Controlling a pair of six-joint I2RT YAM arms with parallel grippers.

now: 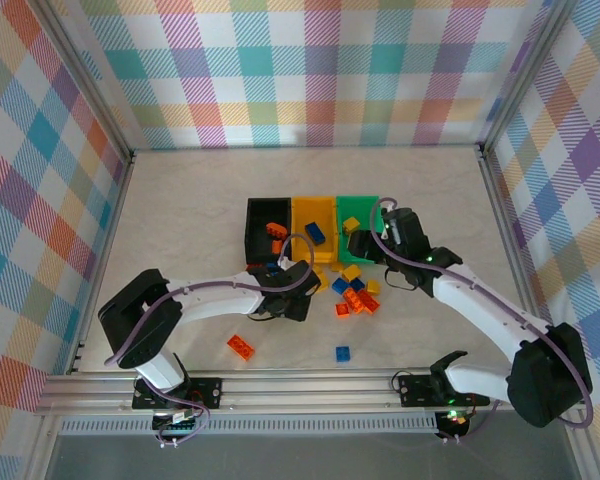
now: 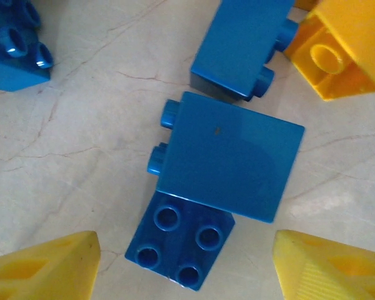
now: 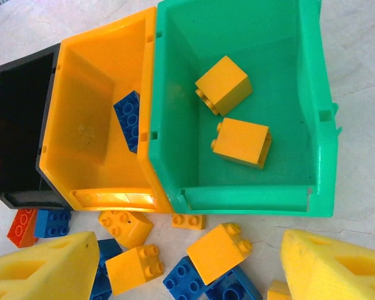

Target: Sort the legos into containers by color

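- The left gripper has its fingers apart, on either side of a blue brick on the table. Nothing is clamped.
- The right gripper is also apart and empty, above loose bricks at six o'clock of the green bin.
- The step in hand seems to be picking up blue. The next move calls for a firm squeeze, then a carry to the orange bin at twelve o'clock.

Pale marbled table with containers and loose legos.
Three joined containers (black, yellow-orange, green) sit near the centre. A cluster of legos lies at their six o'clock. Toward the near edge, an orange-red brick lies at seven and a blue brick at six.
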